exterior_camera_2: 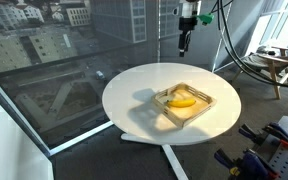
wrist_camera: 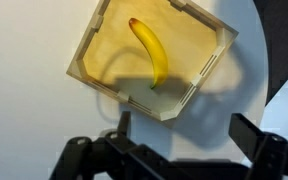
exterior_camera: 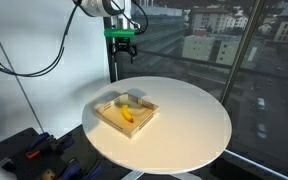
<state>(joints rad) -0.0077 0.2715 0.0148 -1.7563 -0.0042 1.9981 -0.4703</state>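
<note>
A yellow banana [wrist_camera: 151, 55] lies inside a shallow wooden tray [wrist_camera: 87, 45] on a round white table [wrist_camera: 219, 110]. Both exterior views show the banana [exterior_camera: 128, 114] [exterior_camera_2: 184, 101] in the tray [exterior_camera: 109, 120] [exterior_camera_2: 206, 112]. My gripper [exterior_camera: 123, 42] [exterior_camera_2: 184, 40] hangs high above the table's far side, well clear of the tray. In the wrist view the gripper [wrist_camera: 184, 130] is open, its two dark fingers spread wide with only bare tabletop between them. Nothing is held.
The table [exterior_camera: 194, 115] stands on a single pedestal beside large windows [exterior_camera_2: 64, 40] overlooking buildings. Tools lie on a raised stand near the base, and cables hang from the arm. A wooden chair [exterior_camera_2: 280, 62] stands at one side.
</note>
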